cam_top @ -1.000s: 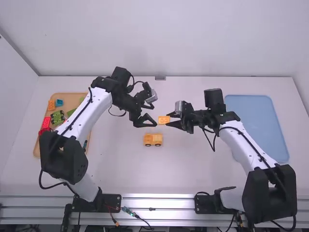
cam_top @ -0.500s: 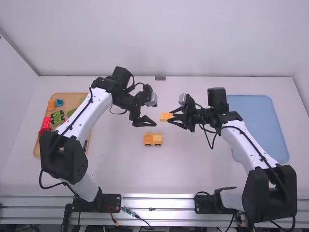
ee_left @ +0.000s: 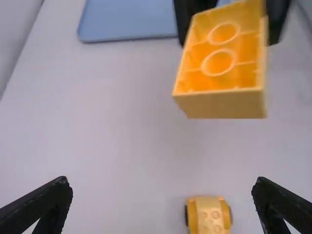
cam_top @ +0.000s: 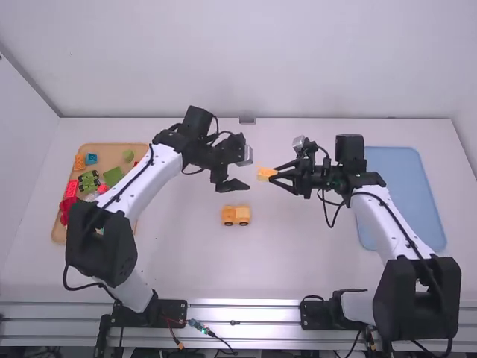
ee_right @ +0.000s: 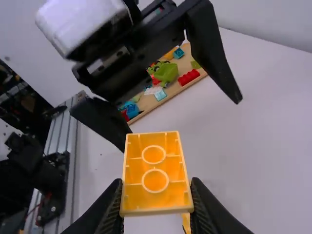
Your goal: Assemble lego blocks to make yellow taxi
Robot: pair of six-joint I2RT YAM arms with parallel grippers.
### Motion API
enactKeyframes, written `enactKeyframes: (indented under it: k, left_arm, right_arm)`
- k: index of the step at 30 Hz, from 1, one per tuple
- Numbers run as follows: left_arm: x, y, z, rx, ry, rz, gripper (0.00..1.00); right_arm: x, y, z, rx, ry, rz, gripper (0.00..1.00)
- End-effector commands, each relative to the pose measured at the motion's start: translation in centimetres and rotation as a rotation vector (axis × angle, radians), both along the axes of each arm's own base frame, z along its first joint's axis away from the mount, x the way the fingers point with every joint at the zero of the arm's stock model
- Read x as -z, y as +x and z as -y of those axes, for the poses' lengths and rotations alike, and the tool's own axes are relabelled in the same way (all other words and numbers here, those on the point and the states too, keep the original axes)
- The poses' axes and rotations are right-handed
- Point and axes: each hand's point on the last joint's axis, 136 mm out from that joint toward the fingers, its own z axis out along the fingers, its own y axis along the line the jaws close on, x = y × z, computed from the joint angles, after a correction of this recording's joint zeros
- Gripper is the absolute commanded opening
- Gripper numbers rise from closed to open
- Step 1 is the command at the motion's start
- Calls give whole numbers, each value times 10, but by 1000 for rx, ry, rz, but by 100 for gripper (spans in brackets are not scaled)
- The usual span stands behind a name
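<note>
My right tool (cam_top: 275, 174), clamped on a hollow yellow block (cam_top: 264, 174), has drawn back toward the right side of the surface (cam_top: 186, 253) compared with the earlier frames, and the block has moved with it, now tilted. My left tool (cam_top: 237, 182), spread and empty, has shifted slightly rightward and faces the block, apart from it. The block is smooth, glossy plastic, rectangular, its open underside showing two round tubes between thin ribs. Below the tools in the high view, the yellow car (cam_top: 236, 215), a studded body on dark round wheels, has stayed in place on the matte white surface. At left, a tan tray (cam_top: 56, 232) holds red, green, blue and orange pieces; at right lies a flat blue tray (cam_top: 395, 179) with rounded corners.
</note>
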Motion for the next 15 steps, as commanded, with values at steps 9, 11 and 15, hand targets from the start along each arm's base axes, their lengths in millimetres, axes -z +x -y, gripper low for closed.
enactKeyframes:
  k: [9,11,15]
  left_arm:
    - [-36,-29,-16,-178,-148,-53,99]
    - [-43,-32,-19,-167,-189,-74,99]
    - [-60,-56,-17,-25,-339,-156,99]
  right_arm:
    - [-8,-9,-4,-75,-34,183,27]
    - [-7,-13,-4,-99,-39,226,26]
    - [-6,-18,-5,-134,-41,293,24]
